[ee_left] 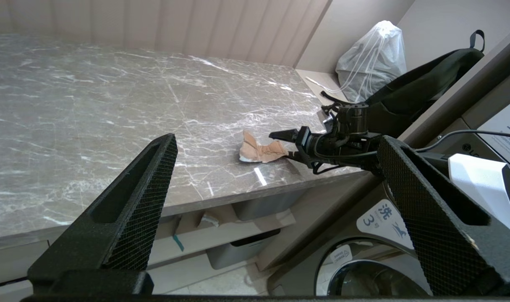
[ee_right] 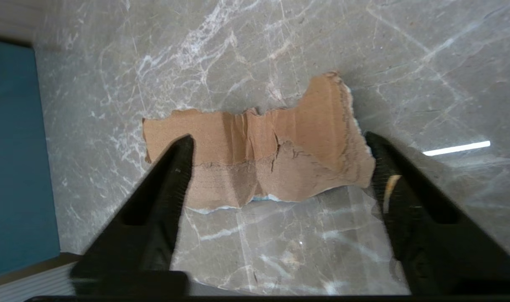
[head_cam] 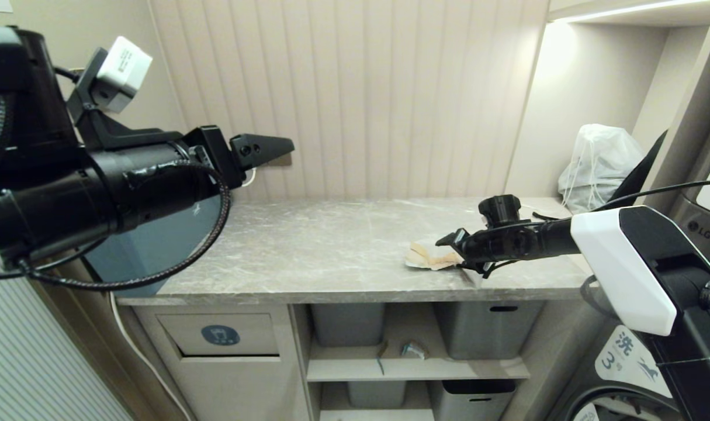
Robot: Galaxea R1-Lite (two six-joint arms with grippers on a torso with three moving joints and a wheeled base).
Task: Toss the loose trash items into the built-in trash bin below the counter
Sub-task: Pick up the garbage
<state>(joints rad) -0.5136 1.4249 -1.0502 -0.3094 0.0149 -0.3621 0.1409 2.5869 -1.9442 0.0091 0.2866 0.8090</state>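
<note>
Counter (head_cam: 331, 245): long grey marble-look slab with pale veining. Bin flap (head_cam: 226, 334): beige panel below the counter's left end, with a round blue sticker. Left gripper (head_cam: 255, 153): raised above the counter's left end, fingers spread wide, holding nothing. Right gripper (ee_right: 275, 167): low over the counter near its front edge, fingers apart and straddling the cardboard scrap (ee_right: 259, 155); one fingertip overlaps the scrap's end, the other stands just beside the opposite end, with no grip visible. Scrap: torn, brown, ragged-edged, creased across its middle, lying bent, a pale layer showing along one edge.
</note>
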